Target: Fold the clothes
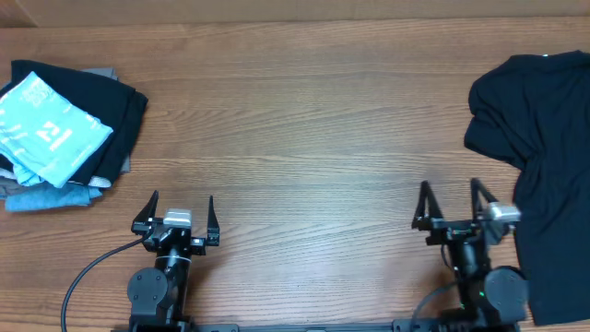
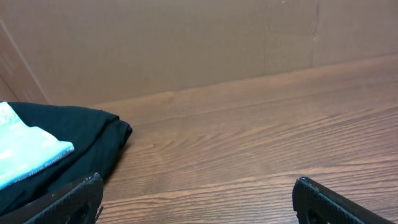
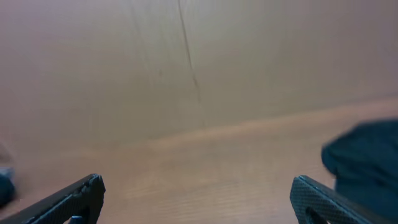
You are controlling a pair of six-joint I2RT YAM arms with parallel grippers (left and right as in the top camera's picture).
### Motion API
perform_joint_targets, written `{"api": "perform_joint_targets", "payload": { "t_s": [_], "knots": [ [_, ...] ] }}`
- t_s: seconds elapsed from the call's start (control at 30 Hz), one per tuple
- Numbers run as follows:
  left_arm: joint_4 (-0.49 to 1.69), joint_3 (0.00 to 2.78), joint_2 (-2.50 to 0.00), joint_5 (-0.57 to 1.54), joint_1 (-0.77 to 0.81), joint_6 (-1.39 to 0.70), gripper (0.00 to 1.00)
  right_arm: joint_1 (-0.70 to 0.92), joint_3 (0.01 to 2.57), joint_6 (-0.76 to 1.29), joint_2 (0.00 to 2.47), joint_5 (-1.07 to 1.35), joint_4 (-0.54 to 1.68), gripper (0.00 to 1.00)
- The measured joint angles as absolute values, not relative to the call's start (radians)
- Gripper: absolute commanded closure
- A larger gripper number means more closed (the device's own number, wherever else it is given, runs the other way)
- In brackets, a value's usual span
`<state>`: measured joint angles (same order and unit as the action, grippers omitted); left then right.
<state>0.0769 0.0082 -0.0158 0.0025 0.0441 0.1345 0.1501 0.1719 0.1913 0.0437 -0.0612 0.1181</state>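
A dark navy garment (image 1: pixel 544 138) lies crumpled and unfolded at the right side of the table, reaching down past the right arm. It shows as a dark shape in the right wrist view (image 3: pixel 367 165). My right gripper (image 1: pixel 453 192) is open and empty, just left of the garment. My left gripper (image 1: pixel 182 201) is open and empty near the front edge, away from the clothes. A stack of folded clothes (image 1: pixel 64 129) with a light blue printed shirt on top of a black one sits at the far left; it also shows in the left wrist view (image 2: pixel 56 152).
A brown cardboard wall (image 2: pixel 199 43) stands along the far edge of the wooden table (image 1: pixel 304 138). A black cable (image 1: pixel 88 277) runs from the left gripper toward the front left.
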Motion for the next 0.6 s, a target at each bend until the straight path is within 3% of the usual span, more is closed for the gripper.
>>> {"api": "perform_joint_targets", "payload": {
  "t_s": [0.23,0.6],
  "knots": [
    [0.076,0.008,-0.016,0.002,0.044,0.134,0.00,0.150,0.711,0.229,0.392,-0.083,0.400,0.00],
    [0.076,0.008,-0.016,0.002,0.044,0.134,0.00,0.117,1.583,0.209,1.275,-0.129,1.195,0.00]
  ]
}}
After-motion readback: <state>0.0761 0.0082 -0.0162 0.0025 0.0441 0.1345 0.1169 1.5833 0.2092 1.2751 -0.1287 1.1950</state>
